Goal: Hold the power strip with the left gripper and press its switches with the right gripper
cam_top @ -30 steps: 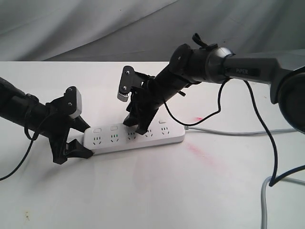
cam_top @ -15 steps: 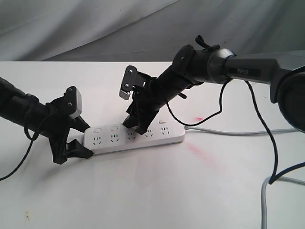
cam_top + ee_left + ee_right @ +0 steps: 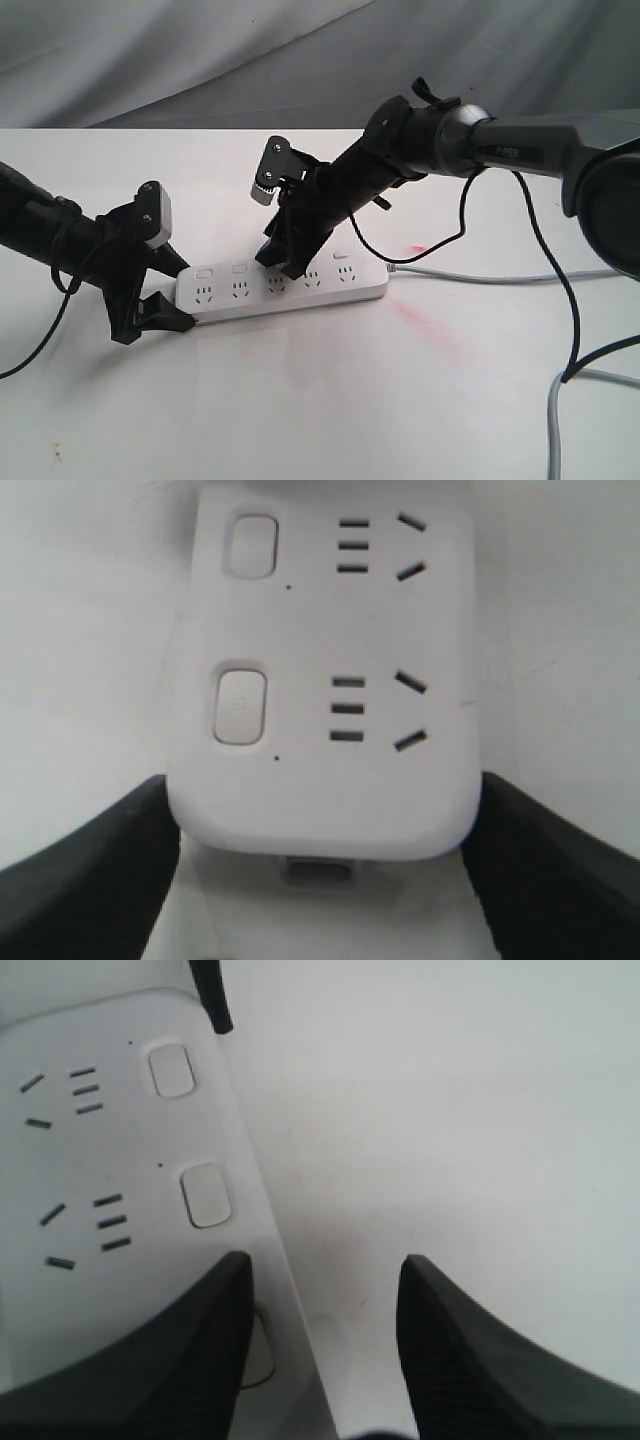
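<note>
The white power strip (image 3: 335,288) lies on the white table (image 3: 300,400), cord end to the right. My left gripper (image 3: 178,295) is shut on its left end; in the left wrist view its fingers (image 3: 100,870) press both long sides of the strip (image 3: 320,780), with two switches (image 3: 241,704) beyond. My right gripper (image 3: 281,265) stands open over the strip's middle. In the right wrist view one finger (image 3: 180,1350) rests over a half-hidden switch (image 3: 260,1355); the other hangs over bare table beside the strip (image 3: 120,1160). Two more switches (image 3: 206,1195) show ahead.
The strip's thin grey cord (image 3: 480,277) runs off to the right. A pink smear (image 3: 415,320) marks the table near the strip's right end. Black cables (image 3: 560,300) loop from the right arm. A thicker grey cable (image 3: 555,420) lies at the lower right.
The right gripper has barely moved. The left gripper and the strip have not moved.
</note>
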`<move>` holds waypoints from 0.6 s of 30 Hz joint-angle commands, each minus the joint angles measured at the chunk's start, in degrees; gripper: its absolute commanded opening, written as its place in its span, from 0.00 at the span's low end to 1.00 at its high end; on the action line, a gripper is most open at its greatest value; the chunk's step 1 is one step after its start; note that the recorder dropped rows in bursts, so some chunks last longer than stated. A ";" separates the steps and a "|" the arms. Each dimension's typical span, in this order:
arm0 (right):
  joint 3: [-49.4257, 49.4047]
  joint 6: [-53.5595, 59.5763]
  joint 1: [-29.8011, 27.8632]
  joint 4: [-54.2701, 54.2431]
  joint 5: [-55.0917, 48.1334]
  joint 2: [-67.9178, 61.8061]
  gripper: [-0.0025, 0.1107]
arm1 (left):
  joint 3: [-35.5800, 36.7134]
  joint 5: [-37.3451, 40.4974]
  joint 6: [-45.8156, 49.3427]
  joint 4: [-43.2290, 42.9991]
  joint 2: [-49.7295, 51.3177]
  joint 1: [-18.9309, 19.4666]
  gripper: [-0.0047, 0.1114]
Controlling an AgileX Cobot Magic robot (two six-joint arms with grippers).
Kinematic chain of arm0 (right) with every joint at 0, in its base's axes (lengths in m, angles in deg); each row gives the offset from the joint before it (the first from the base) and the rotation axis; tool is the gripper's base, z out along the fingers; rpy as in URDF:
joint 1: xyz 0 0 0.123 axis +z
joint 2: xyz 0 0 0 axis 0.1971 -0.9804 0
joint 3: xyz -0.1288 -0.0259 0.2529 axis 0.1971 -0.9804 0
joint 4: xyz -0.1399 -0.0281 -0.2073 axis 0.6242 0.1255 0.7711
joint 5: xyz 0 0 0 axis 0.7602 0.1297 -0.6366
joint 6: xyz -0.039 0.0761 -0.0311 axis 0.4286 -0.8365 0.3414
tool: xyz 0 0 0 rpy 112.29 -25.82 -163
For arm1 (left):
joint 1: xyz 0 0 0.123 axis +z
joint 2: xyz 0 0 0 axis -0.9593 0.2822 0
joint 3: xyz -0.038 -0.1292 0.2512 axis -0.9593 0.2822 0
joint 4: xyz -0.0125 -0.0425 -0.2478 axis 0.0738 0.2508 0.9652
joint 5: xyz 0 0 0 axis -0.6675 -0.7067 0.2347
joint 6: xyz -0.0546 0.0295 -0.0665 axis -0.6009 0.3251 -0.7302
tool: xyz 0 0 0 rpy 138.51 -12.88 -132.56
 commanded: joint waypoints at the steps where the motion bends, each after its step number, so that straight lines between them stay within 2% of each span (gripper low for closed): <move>1: -1.29 0.84 -0.78 8.05 -1.05 -2.80 0.40 | -0.27 -0.14 -0.39 0.81 -0.14 -0.31 0.51; 18: -5.85 2.90 -1.35 4.46 1.48 -1.21 0.40 | -0.27 -0.14 -0.21 0.81 -0.14 -0.31 0.51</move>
